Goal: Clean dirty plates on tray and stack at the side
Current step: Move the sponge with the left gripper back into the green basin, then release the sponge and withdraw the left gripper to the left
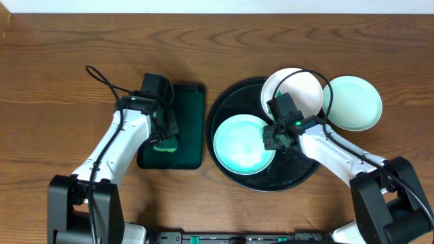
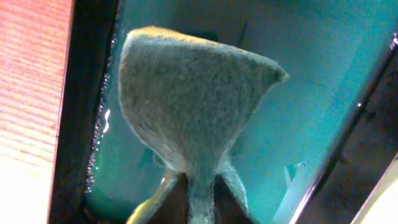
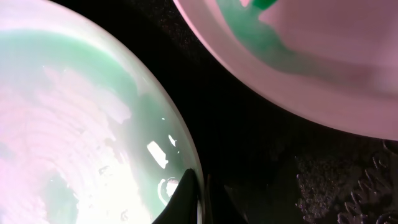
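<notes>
A pale mint plate (image 1: 243, 144) with cloudy smears lies on the round black tray (image 1: 232, 99). My right gripper (image 1: 274, 137) is shut on its right rim. The right wrist view shows both fingertips (image 3: 188, 186) pinching that rim of the mint plate (image 3: 81, 124). A white plate (image 1: 293, 91) with a green smear leans on the tray's far right rim, and the same white plate (image 3: 323, 56) is just beyond my fingers. A second mint plate (image 1: 352, 102) rests on the table right of the tray. My left gripper (image 1: 165, 135) is shut on the green sponge (image 2: 193, 99).
A dark green rectangular tray (image 1: 186, 108) lies left of the black tray, and my left gripper holds the sponge over its wet floor (image 2: 323, 93). Bare wooden table (image 1: 54, 81) stretches to the far left and along the back.
</notes>
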Motion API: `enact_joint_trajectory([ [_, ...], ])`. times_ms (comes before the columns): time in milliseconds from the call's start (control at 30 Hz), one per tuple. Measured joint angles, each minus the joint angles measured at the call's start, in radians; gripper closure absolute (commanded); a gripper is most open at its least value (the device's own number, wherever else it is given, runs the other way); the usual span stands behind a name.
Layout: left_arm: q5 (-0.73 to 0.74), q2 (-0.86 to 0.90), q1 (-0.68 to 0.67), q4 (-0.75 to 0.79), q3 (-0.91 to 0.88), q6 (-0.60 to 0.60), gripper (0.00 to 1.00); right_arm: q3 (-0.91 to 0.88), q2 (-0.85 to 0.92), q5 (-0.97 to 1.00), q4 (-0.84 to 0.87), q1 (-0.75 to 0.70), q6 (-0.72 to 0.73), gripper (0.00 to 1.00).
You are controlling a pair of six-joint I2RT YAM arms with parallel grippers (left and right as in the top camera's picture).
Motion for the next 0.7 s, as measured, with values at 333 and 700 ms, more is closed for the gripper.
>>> enact_joint_trajectory([
  [333, -0.004, -0.001, 0.002, -0.008, 0.0, 0.007, 0.4, 0.0, 0.0, 0.0, 0.0, 0.0, 0.0, 0.98],
  [700, -0.004, -0.108, 0.208, 0.006, 0.069, -0.055, 0.3, 0.0, 0.0, -0.004, 0.008, 0.0, 0.001, 0.71],
])
